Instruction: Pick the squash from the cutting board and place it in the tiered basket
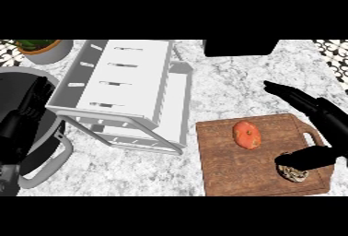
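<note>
No readable writing, brand marks or labels anywhere in the head view; dark slot-like marks on the top shelf of the tiered basket (129,69) too small to tell apart as anything.

Squash (246,134): orange-red, oval, long axis roughly up-down in view, mottled skin with a paler patch toward lower right. Lying flat on the cutting board (231,170), in the board's upper middle part. Untouched by either hand. Well apart from the basket.

Cutting board: brown wood grain, rectangular, handle slot at right edge, set on white-grey marbled counter (231,87) at lower right of view.

Tiered basket: white, shelves stacked and stepped, left of board, centre-left of view, tilted appearance from the steep viewpoint.

Right hand (319,115): black, over right edge of board, fingers straight and spread apart, one long finger pointing up-left, thumb (306,159) extended low across the board's lower right. Holding nothing. Just right of squash, not in contact.

Small speckled grey-beige object (294,173) on board's lower right corner, partly under the thumb; identity not discernible.

Left hand (24,115): black, at left edge of view, fingers up and relaxed, resting above a dark round pot (48,156) with grey handle.

Potted green plant (39,48) at upper left corner. Black box-like object (241,47) at top centre-right.
</note>
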Controlling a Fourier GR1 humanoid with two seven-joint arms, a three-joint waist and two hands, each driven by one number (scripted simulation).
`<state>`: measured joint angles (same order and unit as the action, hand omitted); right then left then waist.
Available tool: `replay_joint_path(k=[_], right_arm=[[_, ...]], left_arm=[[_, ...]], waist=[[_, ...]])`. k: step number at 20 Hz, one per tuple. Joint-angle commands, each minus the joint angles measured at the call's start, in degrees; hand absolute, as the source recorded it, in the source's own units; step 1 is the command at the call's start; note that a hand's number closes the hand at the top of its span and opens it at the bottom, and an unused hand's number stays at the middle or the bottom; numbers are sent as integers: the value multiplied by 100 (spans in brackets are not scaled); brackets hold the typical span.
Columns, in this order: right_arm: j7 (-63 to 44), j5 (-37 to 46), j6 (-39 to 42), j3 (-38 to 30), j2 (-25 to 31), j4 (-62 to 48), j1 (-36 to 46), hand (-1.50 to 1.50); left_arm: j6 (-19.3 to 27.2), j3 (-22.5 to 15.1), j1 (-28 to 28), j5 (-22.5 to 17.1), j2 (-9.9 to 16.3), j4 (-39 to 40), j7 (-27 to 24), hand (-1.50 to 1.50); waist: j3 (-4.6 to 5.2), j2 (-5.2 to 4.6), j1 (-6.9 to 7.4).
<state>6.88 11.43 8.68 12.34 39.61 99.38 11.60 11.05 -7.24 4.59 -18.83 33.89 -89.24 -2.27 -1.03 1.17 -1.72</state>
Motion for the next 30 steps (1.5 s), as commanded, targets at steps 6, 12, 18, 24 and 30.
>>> replay_joint_path(k=[6, 12, 18, 24, 30], right_arm=[[-1314, 804, 1414, 965, 1106, 1041, -92, -150], [-2684, 882, 1447, 1022, 502, 1567, 75, -150], [-2857, 1894, 1031, 1565, -230, 870, -128, -150], [-1968, 2317, 689, 1369, -407, -509, 75, -150], [-1409, 3144, -153, 1490, -701, -1147, -137, -150]], left_arm=[[-263, -242, -255, -497, -326, 163, 640, 0], [-148, -289, -92, -481, -516, 86, 872, 0], [-305, -160, -124, -397, -511, -5, 949, 0], [-275, -222, 270, -180, -879, 419, 922, 0], [-349, -46, 201, -101, -901, 285, 1080, 0]], waist=[[125, -86, 52], [111, -117, 134], [104, -123, 192], [101, -152, 182], [100, -136, 160]])
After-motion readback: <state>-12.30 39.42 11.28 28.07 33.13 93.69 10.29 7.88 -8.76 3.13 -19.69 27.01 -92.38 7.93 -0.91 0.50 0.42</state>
